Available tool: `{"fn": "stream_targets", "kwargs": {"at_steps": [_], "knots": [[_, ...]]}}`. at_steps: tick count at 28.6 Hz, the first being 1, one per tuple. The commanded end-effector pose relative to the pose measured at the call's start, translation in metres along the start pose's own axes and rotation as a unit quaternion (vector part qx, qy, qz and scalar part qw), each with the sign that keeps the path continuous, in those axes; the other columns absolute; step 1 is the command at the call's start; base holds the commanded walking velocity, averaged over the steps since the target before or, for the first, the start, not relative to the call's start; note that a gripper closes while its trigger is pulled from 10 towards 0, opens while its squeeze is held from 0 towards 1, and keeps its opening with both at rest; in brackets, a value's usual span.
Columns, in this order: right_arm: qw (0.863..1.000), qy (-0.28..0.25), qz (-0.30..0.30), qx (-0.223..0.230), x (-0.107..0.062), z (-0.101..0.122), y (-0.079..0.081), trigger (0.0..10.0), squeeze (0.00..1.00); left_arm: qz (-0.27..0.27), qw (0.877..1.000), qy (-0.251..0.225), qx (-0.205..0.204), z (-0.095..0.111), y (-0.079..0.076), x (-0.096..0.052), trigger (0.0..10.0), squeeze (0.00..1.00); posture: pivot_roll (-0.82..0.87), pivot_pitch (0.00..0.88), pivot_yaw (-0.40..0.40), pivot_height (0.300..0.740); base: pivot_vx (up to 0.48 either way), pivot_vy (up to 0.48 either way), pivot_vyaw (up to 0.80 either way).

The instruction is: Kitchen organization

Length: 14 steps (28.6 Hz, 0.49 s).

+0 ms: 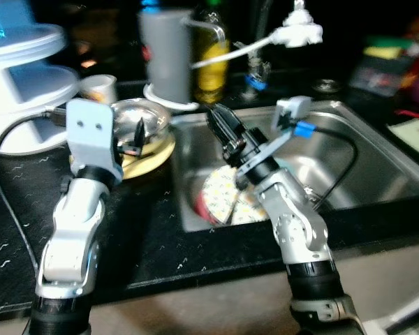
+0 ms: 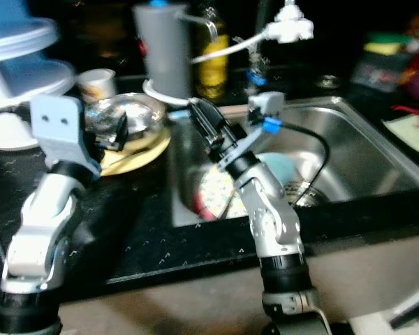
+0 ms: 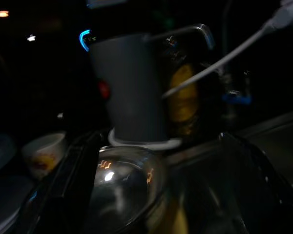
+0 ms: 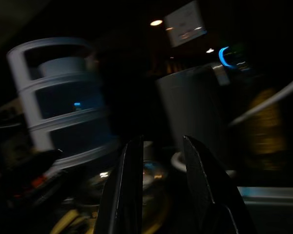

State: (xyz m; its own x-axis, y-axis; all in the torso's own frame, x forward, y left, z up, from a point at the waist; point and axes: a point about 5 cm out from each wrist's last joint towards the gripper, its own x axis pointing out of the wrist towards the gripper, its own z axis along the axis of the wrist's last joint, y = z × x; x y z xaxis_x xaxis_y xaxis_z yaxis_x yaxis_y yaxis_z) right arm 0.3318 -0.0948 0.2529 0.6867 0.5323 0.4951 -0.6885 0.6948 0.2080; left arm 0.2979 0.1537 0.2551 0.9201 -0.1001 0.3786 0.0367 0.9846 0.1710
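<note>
A steel bowl [image 1: 145,117] rests on a yellow plate [image 1: 156,155] on the black counter, just left of the sink [image 1: 363,150]. My left gripper [image 1: 138,134] is in the air short of the bowl, open. In the left wrist view its fingers [image 3: 63,190] spread to either side of the bowl [image 3: 122,185]. My right gripper [image 1: 222,124] hovers over the sink's left end, open with a narrow gap and nothing between its fingers [image 4: 129,190]. Below it, a patterned plate [image 1: 220,192] leans in the sink. A pale blue item [image 2: 279,167] lies beside the plate, partly hidden by the arm.
A grey water filter and a yellow bottle [image 1: 213,66] stand behind the bowl. A white tiered rack [image 1: 21,84] and a small cup [image 1: 99,87] are at the back left. The white faucet head [image 1: 300,31] hangs over the sink. A black cable [image 1: 7,202] crosses the counter.
</note>
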Motion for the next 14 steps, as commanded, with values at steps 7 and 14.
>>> {"fn": "stream_targets", "kwargs": {"at_steps": [7, 14], "knots": [[0.998, 0.042, 0.02, -0.049, 0.004, -0.007, 0.007, 10.0, 0.0, 0.014, 1.0, 0.006, 0.01, -0.001, 0.007, 0.001, 10.0, 0.0, 0.06, 0.0, -0.014, 0.74, 0.085, 0.0, 0.0], [0.992, 0.083, 0.034, -0.092, 0.003, -0.015, 0.008, 10.0, 0.0, 0.026, 0.998, 0.018, 0.055, -0.002, 0.018, 0.003, 10.0, 0.0, 0.06, 0.0, -0.013, 0.74, 0.0, 0.0, 0.0]]}}
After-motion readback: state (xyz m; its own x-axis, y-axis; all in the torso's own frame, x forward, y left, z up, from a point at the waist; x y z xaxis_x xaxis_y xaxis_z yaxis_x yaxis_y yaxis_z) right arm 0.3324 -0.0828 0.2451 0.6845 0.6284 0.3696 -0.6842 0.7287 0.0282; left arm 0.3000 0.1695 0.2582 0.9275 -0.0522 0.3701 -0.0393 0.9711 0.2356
